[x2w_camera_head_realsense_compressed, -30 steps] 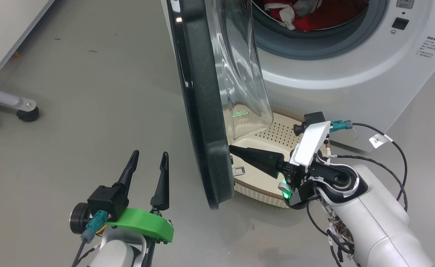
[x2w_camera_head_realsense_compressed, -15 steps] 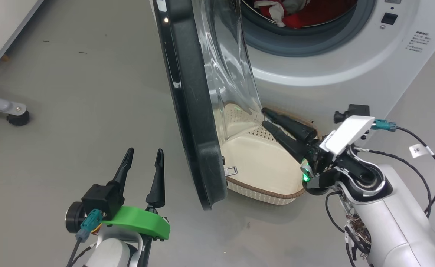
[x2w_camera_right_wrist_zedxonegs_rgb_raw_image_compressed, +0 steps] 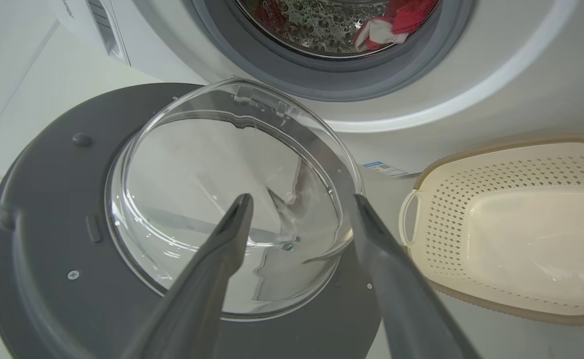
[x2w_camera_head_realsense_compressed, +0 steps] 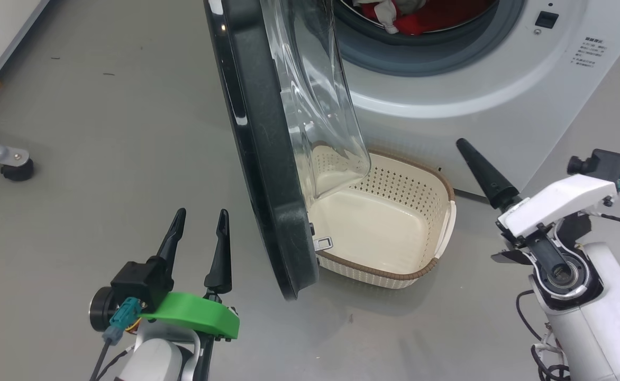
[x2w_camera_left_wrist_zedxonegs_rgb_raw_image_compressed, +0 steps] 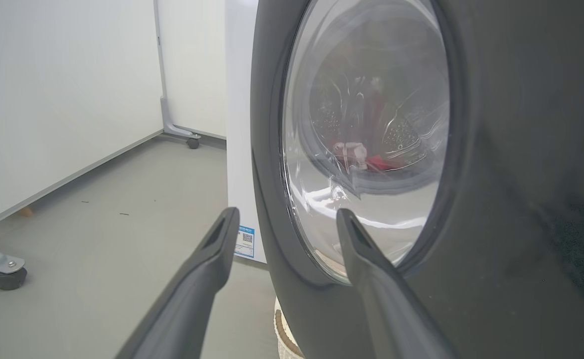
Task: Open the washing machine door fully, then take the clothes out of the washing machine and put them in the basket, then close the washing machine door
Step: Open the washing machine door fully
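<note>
The washing machine door (x2w_camera_head_realsense_compressed: 267,159) stands swung out, edge-on to me, its glass bowl (x2w_camera_head_realsense_compressed: 315,106) bulging toward the white washing machine (x2w_camera_head_realsense_compressed: 447,95). Red and white clothes (x2w_camera_head_realsense_compressed: 416,18) lie in the drum; the right wrist view also shows the clothes (x2w_camera_right_wrist_zedxonegs_rgb_raw_image_compressed: 396,22). The cream basket (x2w_camera_head_realsense_compressed: 439,182) sits empty on the floor below the porthole, partly behind the door. My left gripper (x2w_camera_head_realsense_compressed: 201,214) is open, left of the door's outer face (x2w_camera_left_wrist_zedxonegs_rgb_raw_image_compressed: 496,199). My right gripper (x2w_camera_right_wrist_zedxonegs_rgb_raw_image_compressed: 300,199) is open and empty, right of the basket, one finger (x2w_camera_head_realsense_compressed: 482,172) pointing at the machine.
A grey stand's caster foot (x2w_camera_head_realsense_compressed: 16,169) sits on the floor at far left, by a white wall panel (x2w_camera_left_wrist_zedxonegs_rgb_raw_image_compressed: 63,99). A blue label (x2w_camera_right_wrist_zedxonegs_rgb_raw_image_compressed: 386,169) is low on the machine front. Grey floor stretches to the left of the door.
My right gripper has pulled back from the door's inner side, over the basket, to the basket's right. The head camera has shifted; the left gripper has held still.
</note>
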